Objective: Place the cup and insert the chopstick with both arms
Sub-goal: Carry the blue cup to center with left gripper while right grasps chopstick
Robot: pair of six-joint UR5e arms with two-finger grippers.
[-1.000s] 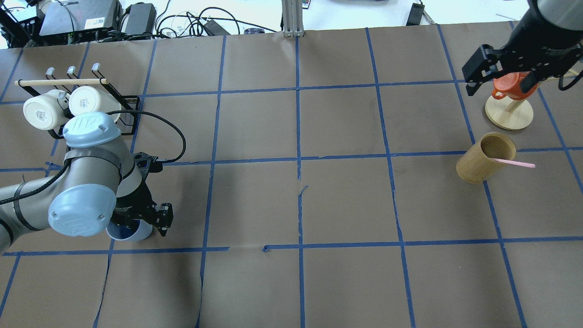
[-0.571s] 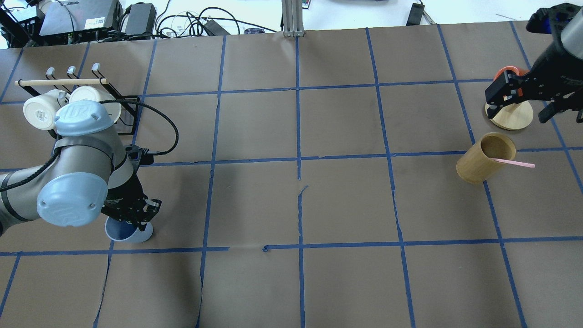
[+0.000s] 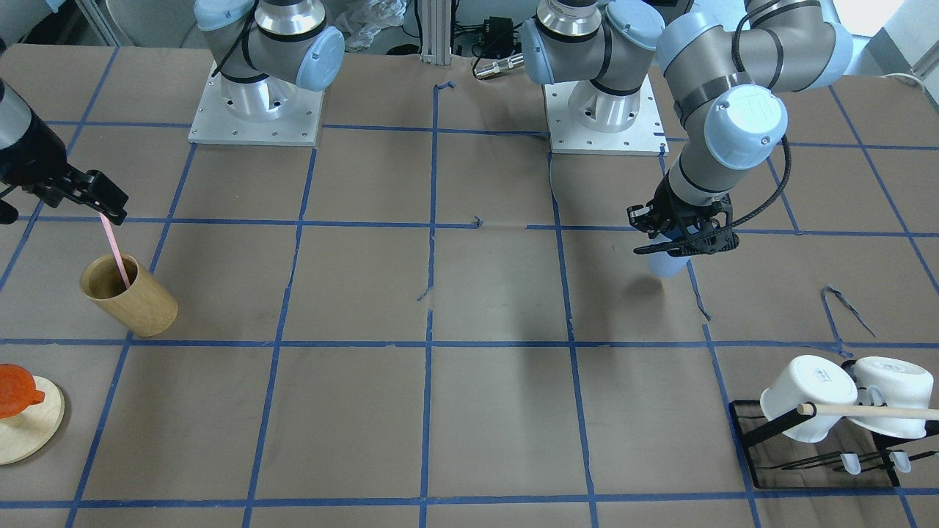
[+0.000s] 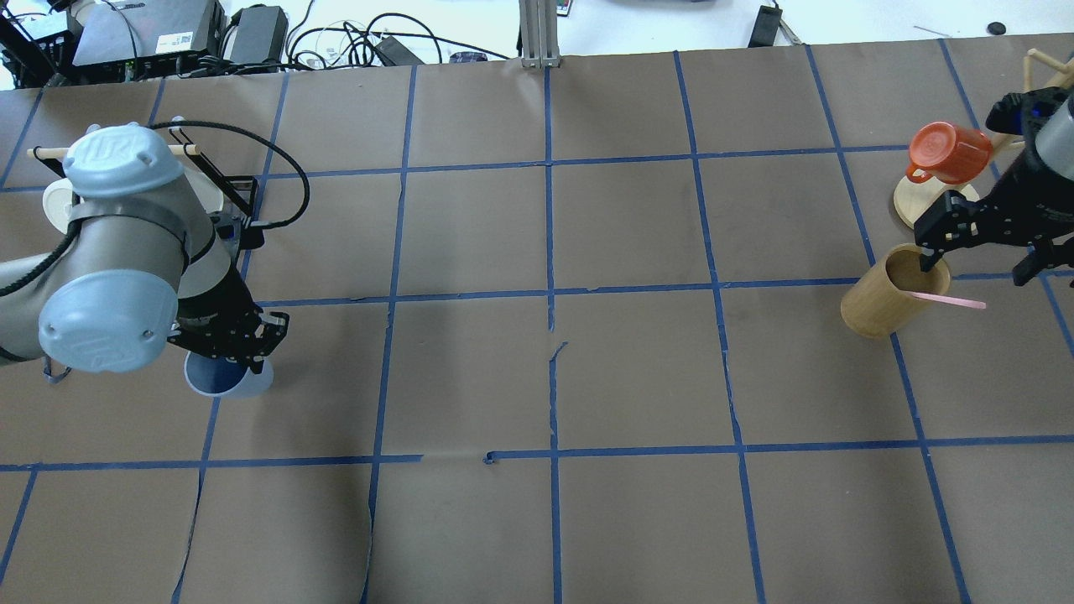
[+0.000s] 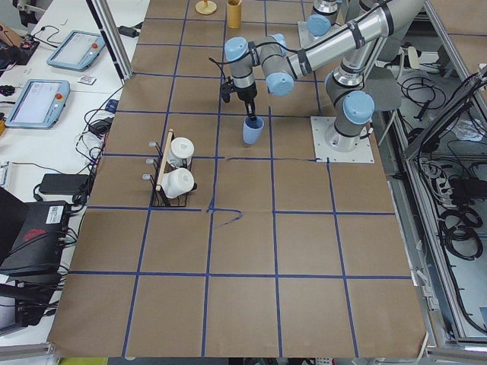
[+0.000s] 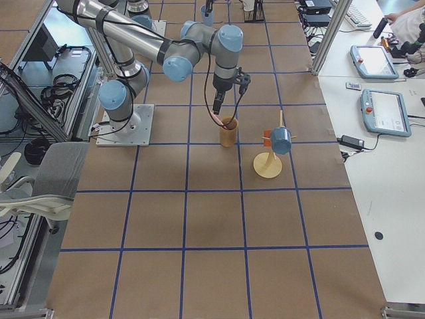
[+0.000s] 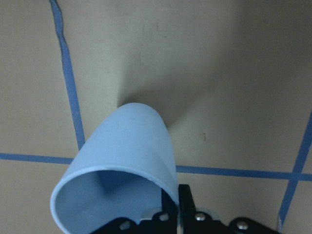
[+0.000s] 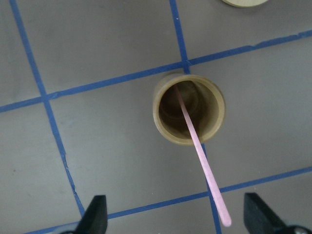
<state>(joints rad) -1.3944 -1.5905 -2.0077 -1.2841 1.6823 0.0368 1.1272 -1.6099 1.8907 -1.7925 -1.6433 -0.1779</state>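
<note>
Your left gripper (image 4: 239, 346) pinches the blue cup (image 4: 220, 379) by its rim, one finger inside and one outside. The cup hangs mouth-up over the left side of the table (image 4: 638, 369); you cannot tell whether its base touches down. Your right gripper (image 8: 176, 208) hovers with jaws spread wide above the holder (image 4: 868, 312). The pink chopstick (image 8: 205, 168) leans in the holder, its top between the fingers.

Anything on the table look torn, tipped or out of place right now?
Only the table cover: the blue tape is broken near its centre, and a strip of blue tape curls up loose near the mug rack. The wooden holder stands upright, the pink chopstick leaning in it.
</note>
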